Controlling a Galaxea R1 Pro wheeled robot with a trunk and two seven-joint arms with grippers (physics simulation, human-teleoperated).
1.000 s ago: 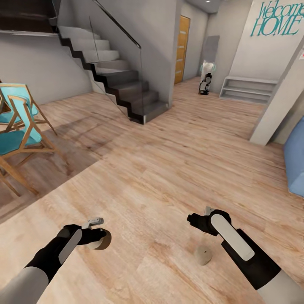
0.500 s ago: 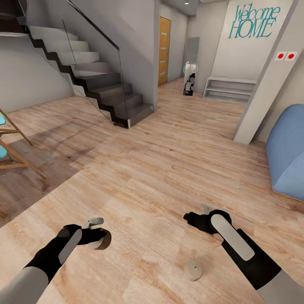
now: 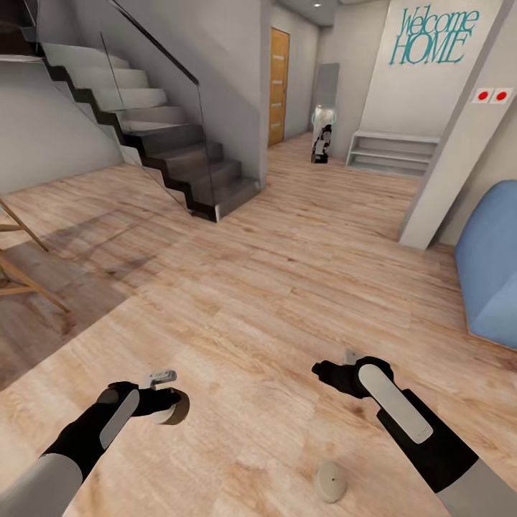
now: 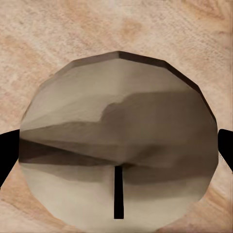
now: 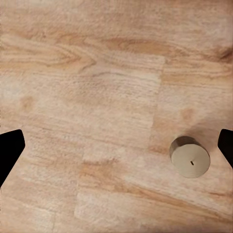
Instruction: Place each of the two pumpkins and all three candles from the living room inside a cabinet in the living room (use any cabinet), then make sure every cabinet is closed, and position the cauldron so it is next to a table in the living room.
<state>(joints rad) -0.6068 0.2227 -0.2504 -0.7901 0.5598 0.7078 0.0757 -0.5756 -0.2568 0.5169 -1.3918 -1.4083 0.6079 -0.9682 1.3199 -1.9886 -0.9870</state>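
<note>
A robot's two black-and-white arms reach forward over a light wooden floor [image 3: 287, 287] in an open hallway. The left gripper [image 3: 166, 402] is clenched around a pale, stubby candle [image 3: 174, 406]; from the left wrist camera this held candle [image 4: 119, 145] looms large between the two dark fingertips [image 4: 6, 155], its rounded body and short dark wick facing the lens. The right gripper [image 3: 337, 370] hovers above the floor with its fingers spread and nothing between them; the right wrist camera shows its dark fingertips [image 5: 9, 150] at either edge of the picture over bare planks. A second candle [image 3: 331, 481] stands upright on the floor, near the right forearm and closer to the robot than the right gripper; from the right wrist camera this floor candle [image 5: 190, 157] sits just inside one fingertip, untouched. Farther off are a grey staircase [image 3: 165, 143] with a glass railing, an orange wooden door [image 3: 278, 86], teal "Welcome HOME" lettering [image 3: 431, 36] on a white wall, a low white shelf [image 3: 391, 152], part of a blue seat [image 3: 495, 273] at the right edge, and wooden chair legs [image 3: 21, 266] at the left edge
</note>
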